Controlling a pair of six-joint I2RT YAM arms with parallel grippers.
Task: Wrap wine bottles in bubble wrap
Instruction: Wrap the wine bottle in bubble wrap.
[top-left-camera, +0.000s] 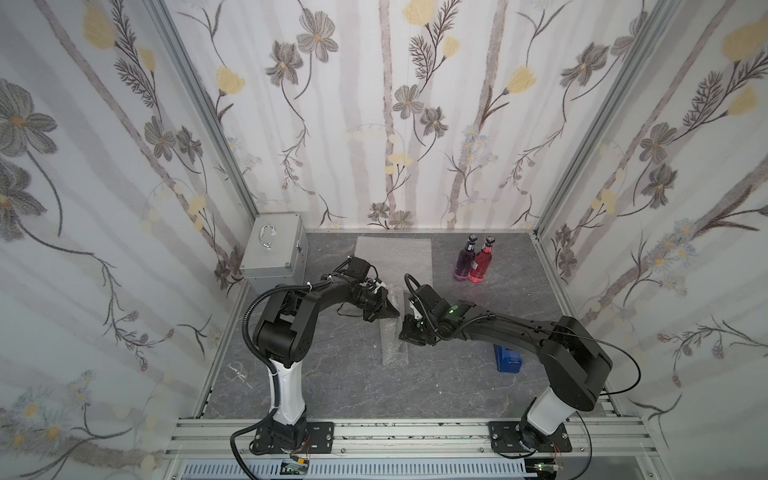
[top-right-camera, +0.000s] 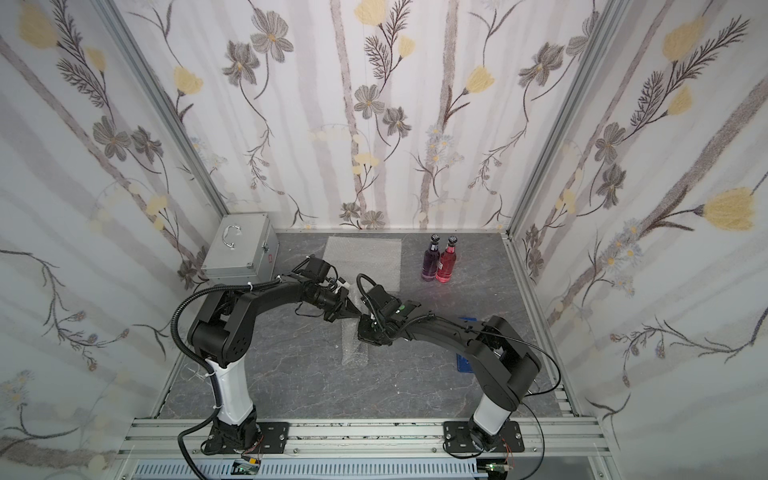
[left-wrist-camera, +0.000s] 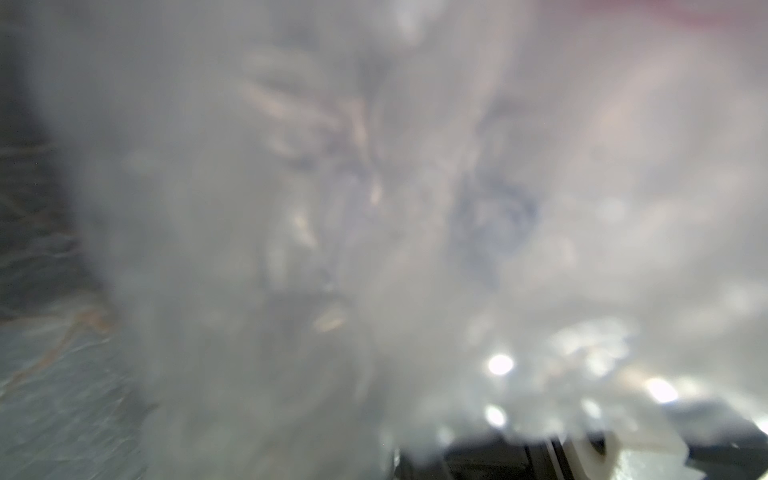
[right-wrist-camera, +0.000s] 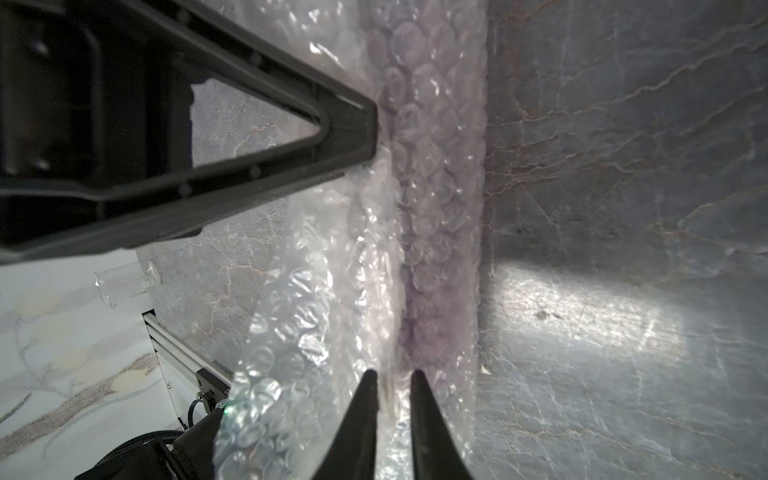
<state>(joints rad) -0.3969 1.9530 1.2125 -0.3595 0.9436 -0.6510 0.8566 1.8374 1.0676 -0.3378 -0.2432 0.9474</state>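
Two wine bottles stand at the back right in both top views, one purple and one red-pink. A bubble wrap bundle lies mid-table. In the right wrist view a purple tint shows through its layers. My left gripper is shut, its tips pinching the wrap's edge. Blurred wrap fills the left wrist view. My right gripper is over the bundle close beside my left one. Its jaws stand slightly apart with a fold of wrap between them.
A flat sheet of bubble wrap lies at the back centre. A silver metal case stands at the back left. A blue tape dispenser sits under my right arm. A clear glass piece lies near the table's left edge.
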